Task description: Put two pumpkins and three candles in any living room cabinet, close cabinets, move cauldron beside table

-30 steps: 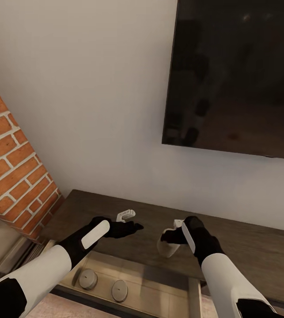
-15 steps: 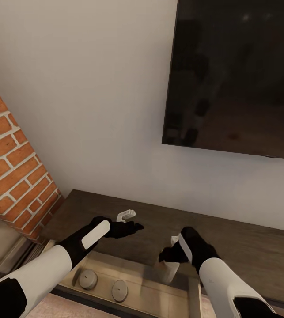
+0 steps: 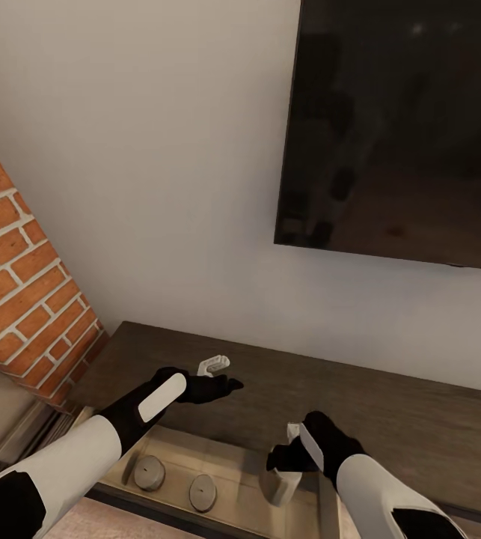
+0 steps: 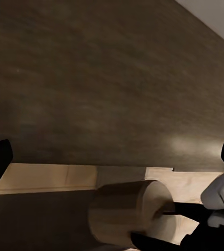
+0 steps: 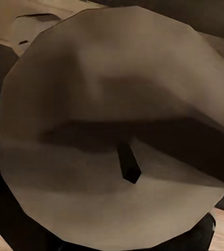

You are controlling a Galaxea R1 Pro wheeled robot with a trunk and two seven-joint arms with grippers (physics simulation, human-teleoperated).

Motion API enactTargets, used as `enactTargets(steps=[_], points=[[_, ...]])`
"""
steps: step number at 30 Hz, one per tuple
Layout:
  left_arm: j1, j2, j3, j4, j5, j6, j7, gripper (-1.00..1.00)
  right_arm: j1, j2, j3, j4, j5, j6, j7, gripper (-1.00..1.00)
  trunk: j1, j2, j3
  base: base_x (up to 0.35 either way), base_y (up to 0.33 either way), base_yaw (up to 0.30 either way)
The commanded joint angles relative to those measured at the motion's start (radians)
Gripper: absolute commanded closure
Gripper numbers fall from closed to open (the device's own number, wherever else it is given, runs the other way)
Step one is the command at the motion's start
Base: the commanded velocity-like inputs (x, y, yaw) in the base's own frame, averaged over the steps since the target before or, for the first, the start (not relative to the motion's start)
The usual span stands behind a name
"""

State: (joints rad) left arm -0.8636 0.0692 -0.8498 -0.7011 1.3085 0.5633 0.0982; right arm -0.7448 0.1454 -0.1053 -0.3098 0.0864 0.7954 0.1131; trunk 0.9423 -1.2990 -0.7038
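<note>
Third candle (image 3: 281,479), a pale cylinder, is clamped in the right gripper (image 3: 289,458) at lower centre-right of the head view, held over the right end of the open drawer (image 3: 233,468). In the right wrist view the candle's round top (image 5: 117,130) with a short dark wick (image 5: 127,163) is seen close up between the fingers. In the left wrist view the same candle (image 4: 125,212) is seen at the bottom edge, gripped from the right by black fingers (image 4: 192,209), over the drawer's pale floor.

Drawer is pulled out from the cabinet (image 3: 390,415), the dark-brown low unit across the lower frame. Pale wood interior is visible. Two candles are already lying inside, near the drawer's left end: one (image 3: 149,473) and one (image 3: 202,492) just beside it, apart from each other. Whether the held candle touches the drawer floor cannot be told.

Left gripper (image 3: 218,378) is held over the cabinet top, above the drawer's back edge, fingers spread apart with nothing between them.

Behind the cabinet: white wall, a dark TV screen (image 3: 397,127) at upper right, a brick column (image 3: 23,292) at left.
</note>
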Motion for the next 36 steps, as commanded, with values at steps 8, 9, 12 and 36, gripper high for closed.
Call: enactTargets(steps=[8, 9, 12, 36], points=[[0.000, -0.003, -0.001, 0.000, 0.000, 0.001, 0.000, -1.00, 0.005, 0.000, 0.000, 0.133, -0.001, -0.278, -0.099, 1.00, 0.000, 0.000, 0.000, 0.000, 0.000, 0.000], [0.000, -0.003, -0.001, 0.000, 0.000, 0.001, 0.000, -1.00, 0.005, 0.000, 0.000, 0.156, 0.000, -0.315, -0.109, 1.00, 0.000, 0.000, 0.000, 0.000, 0.000, 0.000], [0.000, -0.003, -0.001, 0.000, 0.000, 0.001, 0.000, -1.00, 0.005, 0.001, -0.001, 0.203, 0.002, -0.382, -0.126, 1.00, 0.000, 0.000, 0.000, 0.000, 0.000, 0.000], [0.000, -0.009, 0.000, 0.002, 0.002, 0.000, 0.001, -1.00, 0.018, 0.002, -0.001, 0.225, -0.007, -0.409, -0.126, 1.00, 0.000, 0.000, 0.006, -0.010, 0.000, -0.042]])
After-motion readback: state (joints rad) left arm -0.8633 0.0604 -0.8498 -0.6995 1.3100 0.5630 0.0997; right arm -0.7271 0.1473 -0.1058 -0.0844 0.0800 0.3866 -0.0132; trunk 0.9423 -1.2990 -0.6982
